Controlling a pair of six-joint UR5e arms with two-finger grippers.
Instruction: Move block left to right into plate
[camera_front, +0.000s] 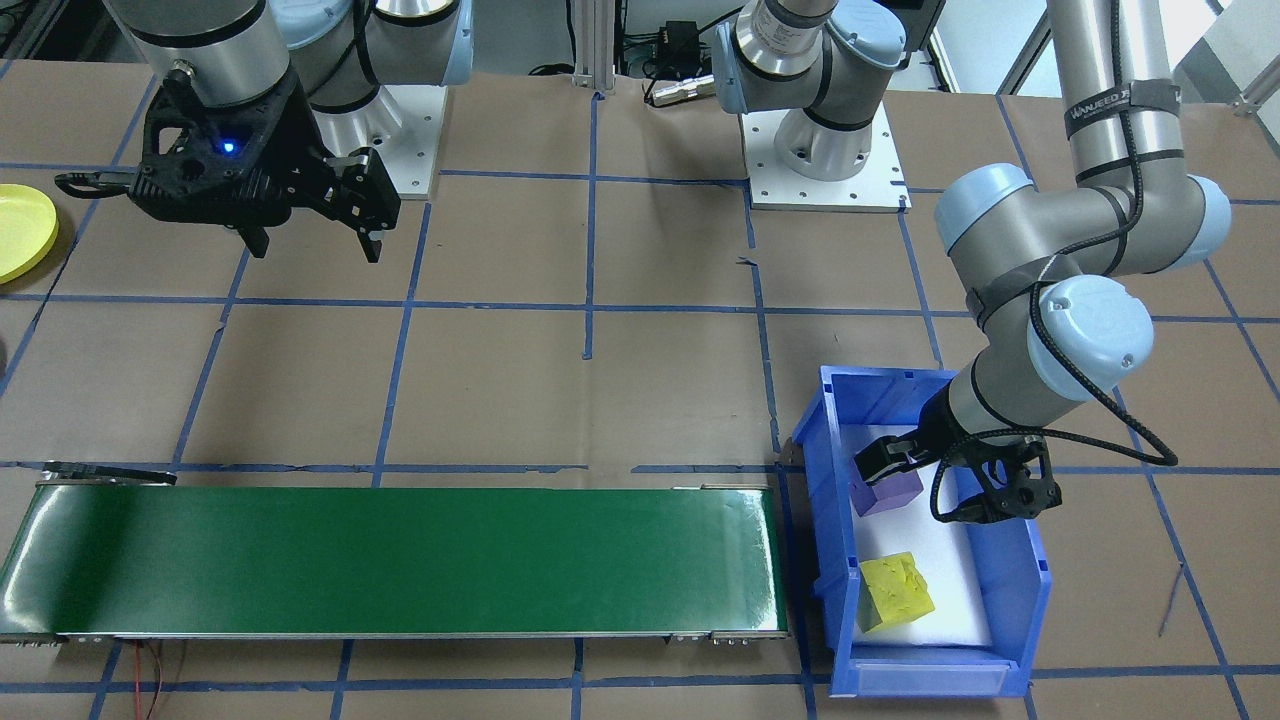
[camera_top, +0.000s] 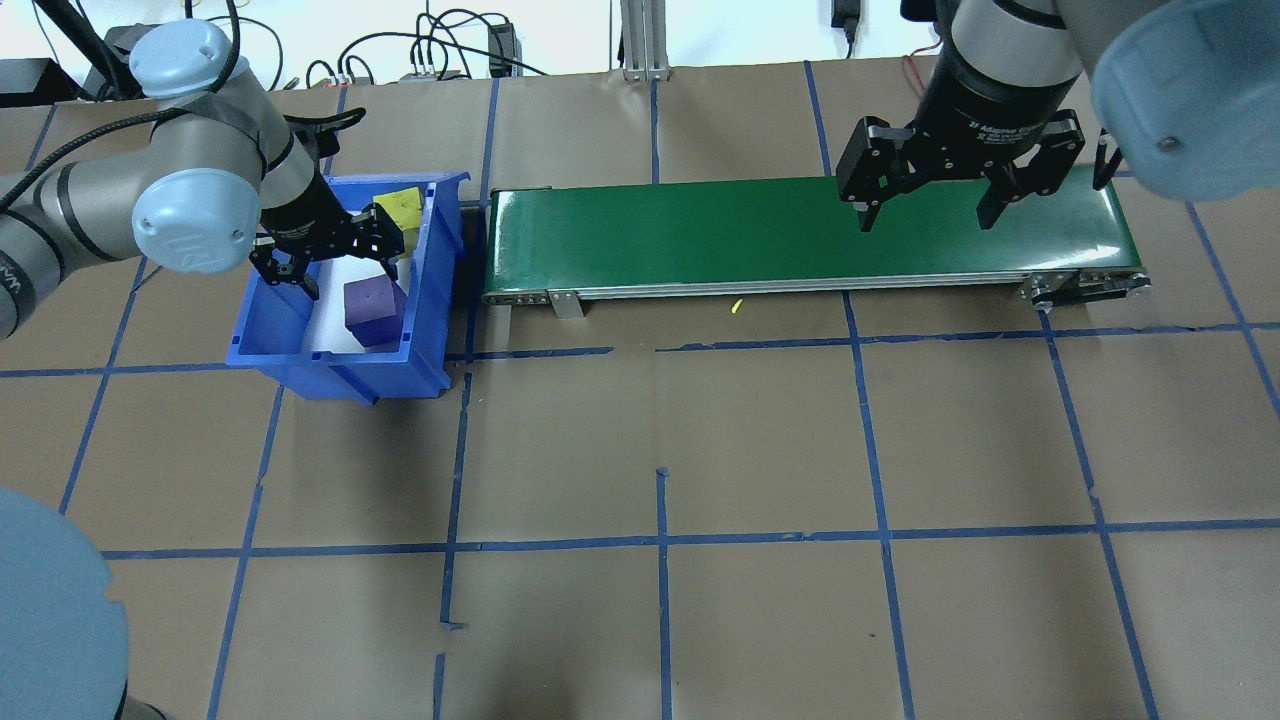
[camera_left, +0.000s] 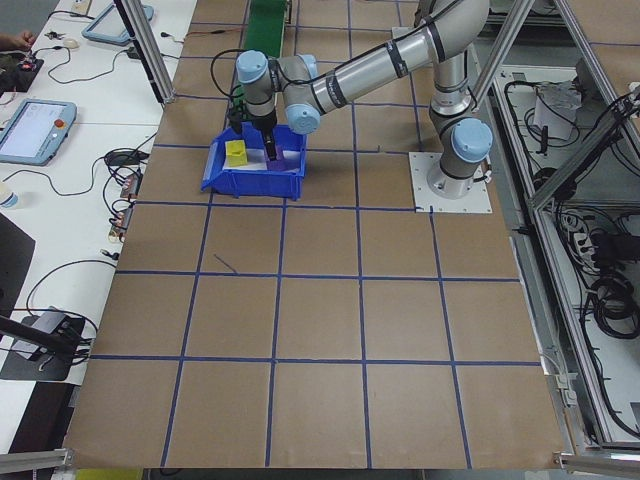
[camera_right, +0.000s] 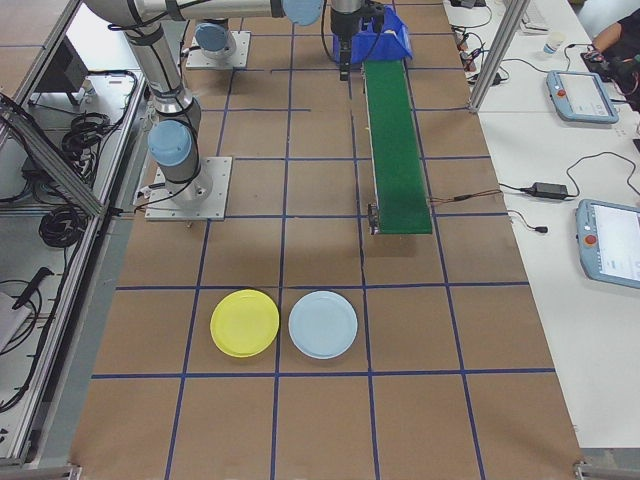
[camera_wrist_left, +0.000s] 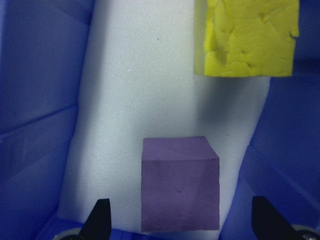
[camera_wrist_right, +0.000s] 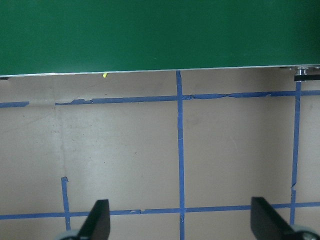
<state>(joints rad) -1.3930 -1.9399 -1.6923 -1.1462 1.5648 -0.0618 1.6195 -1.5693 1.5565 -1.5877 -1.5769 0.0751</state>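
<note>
The left gripper (camera_wrist_left: 180, 225), jaws apart, hovers over the purple block (camera_wrist_left: 180, 187) inside the blue bin (camera_top: 430, 300); the right gripper (camera_top: 930, 205), also spread, hangs above the table beside the conveyor (camera_top: 700, 235), well apart from the yellow plate (camera_right: 245, 323).

A bin (camera_top: 430, 290) is set at the conveyor's (camera_top: 800, 235) left end, on the robot's left. Two blocks are held in it: one (camera_top: 372, 312) nearer the robot, another (camera_top: 400, 208) behind it. Two plates (camera_right: 245, 323) (camera_right: 322, 324) are laid side by side, well beyond the conveyor's right end.
</note>
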